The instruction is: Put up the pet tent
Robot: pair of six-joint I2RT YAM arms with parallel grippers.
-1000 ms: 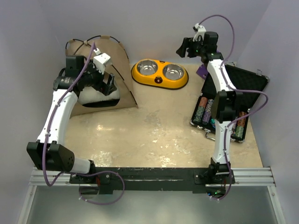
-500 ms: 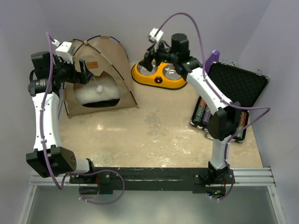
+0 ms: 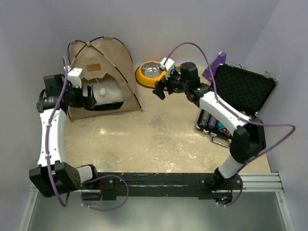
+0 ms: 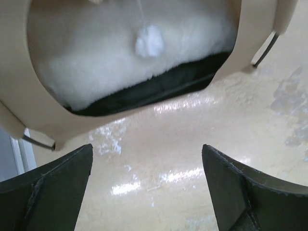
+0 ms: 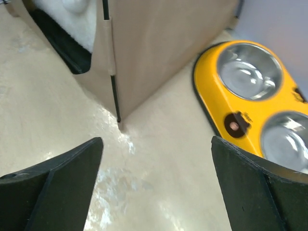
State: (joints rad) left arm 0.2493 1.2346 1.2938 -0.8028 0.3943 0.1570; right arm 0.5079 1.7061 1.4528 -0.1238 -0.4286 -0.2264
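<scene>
**Tent upright at far left, both tools spread and empty**

Your tan-beige fabric pet tent with thin black poles (image 3: 118,62) stands upright at the far left corner of the beige worktop (image 3: 159,139), with its arched door facing the arms. A white fluffy cushion (image 4: 110,67) fills the doorway, and a small white pompom (image 4: 149,41) hangs in front of it. Your left tool (image 4: 147,156) hovers just before the door, fingers spread wide, pinching nothing. Your right tool (image 5: 156,144) is likewise spread and empty, above bare worktop between the tent's right corner and the yellow double-bowl feeder (image 5: 250,91). An open black case (image 3: 243,89) lies at the right.
</scene>
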